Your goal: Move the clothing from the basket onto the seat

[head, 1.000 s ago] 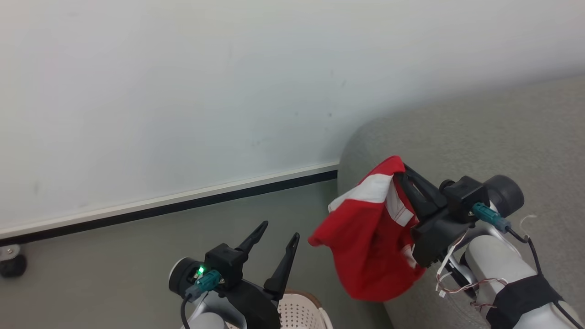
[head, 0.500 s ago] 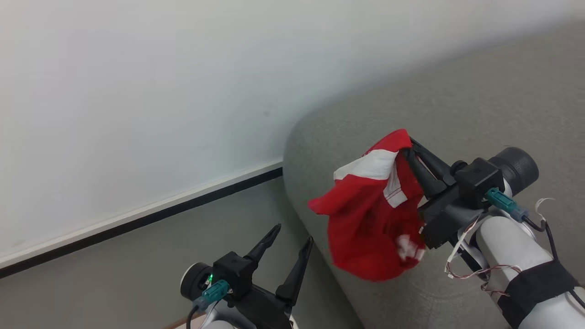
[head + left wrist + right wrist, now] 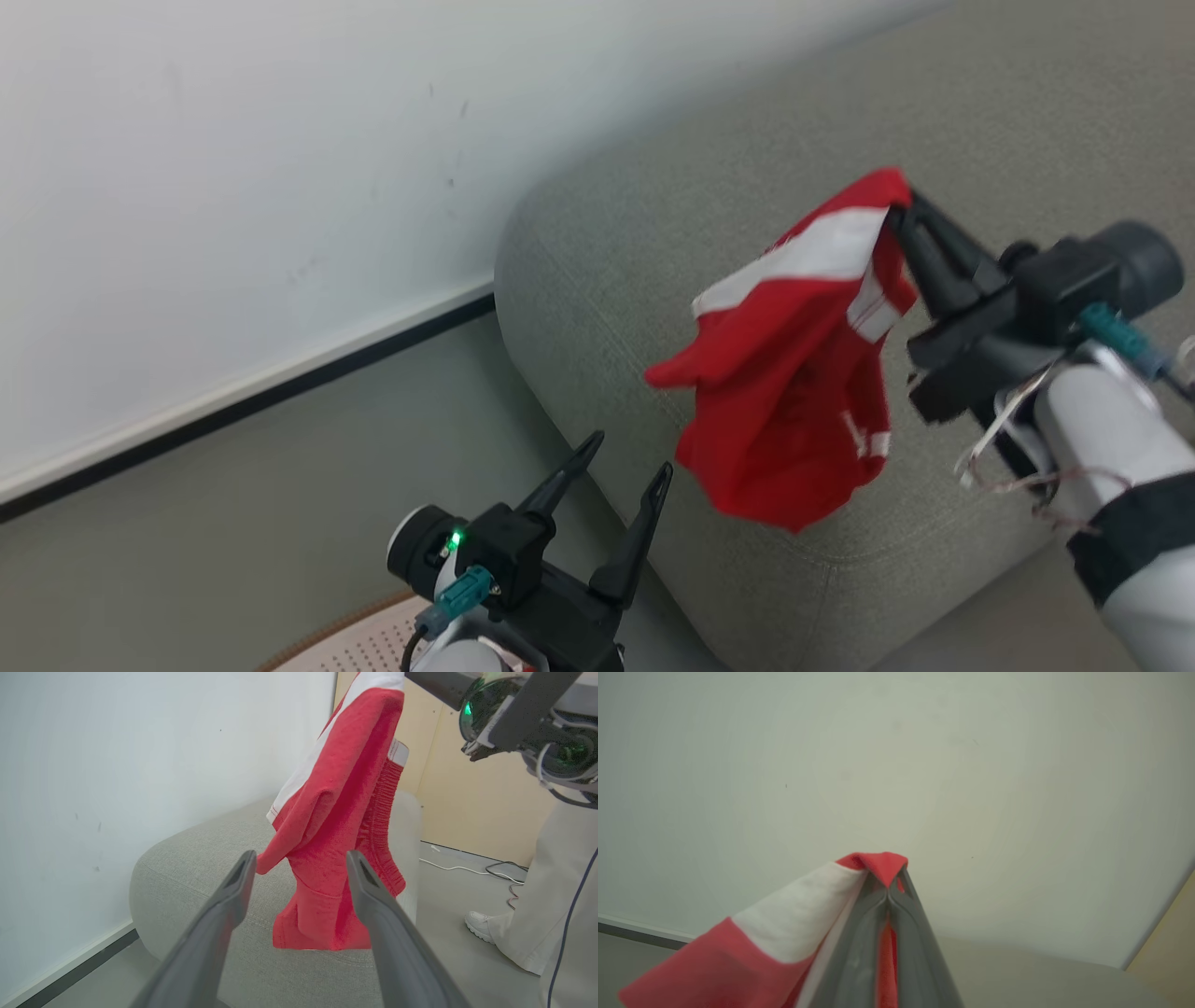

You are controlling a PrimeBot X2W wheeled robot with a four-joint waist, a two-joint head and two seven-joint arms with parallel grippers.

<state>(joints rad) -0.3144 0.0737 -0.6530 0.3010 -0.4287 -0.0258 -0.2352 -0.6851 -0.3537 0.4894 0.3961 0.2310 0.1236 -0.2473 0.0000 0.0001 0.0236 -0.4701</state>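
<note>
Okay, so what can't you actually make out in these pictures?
Head view: the basket is cut off by the bottom edge and partly behind the left gripper; contents unseen.
Left wrist view: whether the clothing touches the seat is unclear.
Left wrist view: the person is mostly cut off by the right edge.

Left pincer [image 3: 631,452] first: two long dark fingers [image 3: 639,527], tapering to thin tips, on a blocky black housing [image 3: 509,551]. A small green light [image 3: 456,539] glows on that housing, and just below it sits a teal connector [image 3: 459,592]. Behind the light there's a dark round drum with a pale end cap [image 3: 411,553]. Over to the right pincer [image 3: 904,213]: matching black fingers, a teal plug [image 3: 1116,329] and a dark grey cylinder [image 3: 1141,257] at the back. Thin white and red wires [image 3: 1004,448] loop loose behind it, along a pale silvery forearm [image 3: 1097,420] banded with a black wrap [image 3: 1134,532].
</note>
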